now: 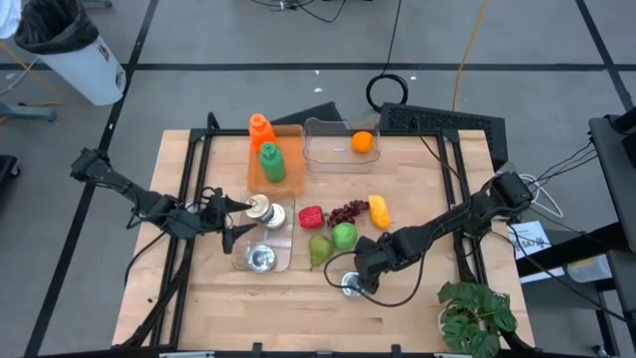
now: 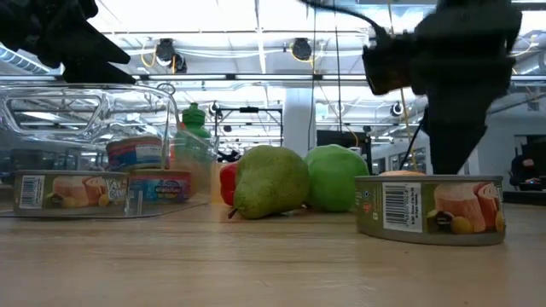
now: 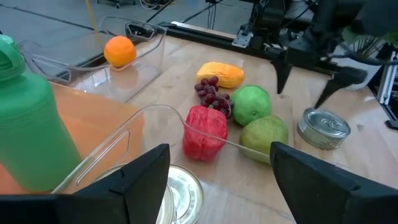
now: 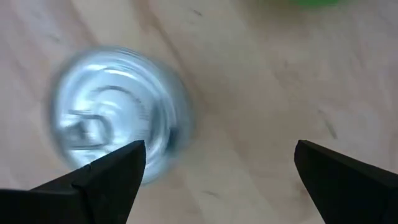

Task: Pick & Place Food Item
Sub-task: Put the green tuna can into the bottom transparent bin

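Right gripper open over tin can: rigid, slick metal; best pinched across sides, three and nine o'clock.

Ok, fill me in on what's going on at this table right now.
The right pincer hangs open just above a lone tin can on the wooden table, apparently about to grab it, beside the pear and green apple. The left pincer hovers open at the clear tray, which already holds three cans. It grips nothing. An orange sits in another clear bin.
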Controlling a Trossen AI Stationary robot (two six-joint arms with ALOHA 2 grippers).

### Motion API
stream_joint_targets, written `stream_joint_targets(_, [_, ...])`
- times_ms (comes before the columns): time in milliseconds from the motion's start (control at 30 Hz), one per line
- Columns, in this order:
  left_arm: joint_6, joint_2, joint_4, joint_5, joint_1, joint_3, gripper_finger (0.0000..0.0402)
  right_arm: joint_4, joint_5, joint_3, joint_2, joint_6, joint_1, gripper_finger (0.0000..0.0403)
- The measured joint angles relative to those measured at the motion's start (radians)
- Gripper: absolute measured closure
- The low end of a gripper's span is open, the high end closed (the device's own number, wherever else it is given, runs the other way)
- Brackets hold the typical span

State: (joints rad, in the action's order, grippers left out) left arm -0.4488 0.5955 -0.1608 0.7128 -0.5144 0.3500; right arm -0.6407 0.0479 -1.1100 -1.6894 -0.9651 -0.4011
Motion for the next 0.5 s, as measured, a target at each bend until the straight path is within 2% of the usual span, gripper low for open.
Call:
stream_joint_targets(333, [0.0, 0.0, 0.0, 0.0, 0.0, 0.0, 0.0118, -0.07, 0.038, 0.014, 0.01, -0.019, 0.014, 0.0012])
stream_joint_targets(500, [0.0, 0.0, 0.0, 0.0, 0.0, 0.0, 0.0107, -0.147, 0.114, 0.012, 0.01, -0.04, 0.014, 0.0012])
